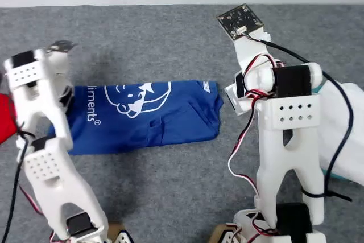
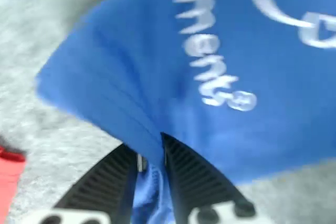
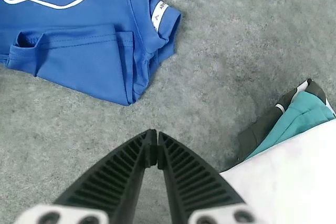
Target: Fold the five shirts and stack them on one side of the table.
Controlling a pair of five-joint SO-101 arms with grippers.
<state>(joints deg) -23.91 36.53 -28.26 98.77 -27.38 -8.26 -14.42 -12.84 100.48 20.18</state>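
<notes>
So, your blue cotton shirt with white print (image 1: 142, 115) lies lengthwise between the arms on the grey surface (image 1: 170, 32): left jaws pinch its hem, right jaws hang closed, empty, near the collar end.

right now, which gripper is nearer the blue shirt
Left. The left gripper is shut on a bunched edge of the blue shirt at its lettered end. The right gripper is shut above the grey table, apart from the shirt's collar end.
</notes>
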